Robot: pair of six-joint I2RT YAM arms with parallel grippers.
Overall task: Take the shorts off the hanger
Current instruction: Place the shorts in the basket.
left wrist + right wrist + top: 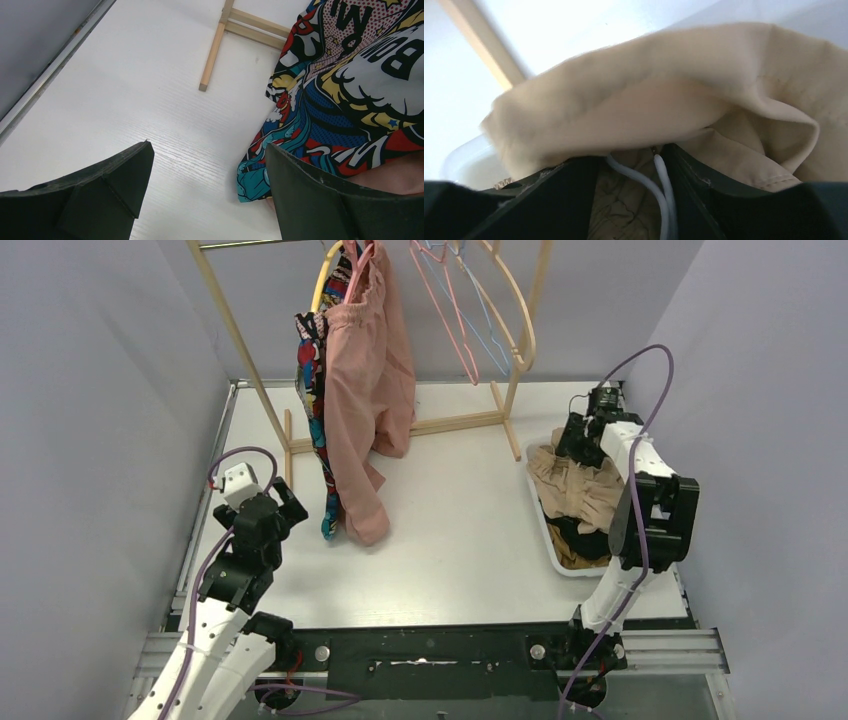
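The dusty pink shorts [365, 400] hang from the wooden rack, and their legs reach the table. The comic-print shorts [315, 390] hang just behind them and fill the right of the left wrist view [350, 85]. My left gripper [283, 506] is open and empty, raised over the table beside the comic-print hem. My right gripper [583, 437] is down at the far end of the white tray [553, 540]. Its jaws are part closed on the beige shorts [664, 95], with the waist cloth and white drawstring [659, 185] between them. The black shorts [580, 535] and tan-brown shorts [570, 558] lie in the tray.
The wooden rack [235, 330] stands at the back, and its foot bar [212, 50] lies on the table near my left gripper. Empty pink and blue hangers [455, 310] hang at the right of the rail. Grey walls close in on both sides.
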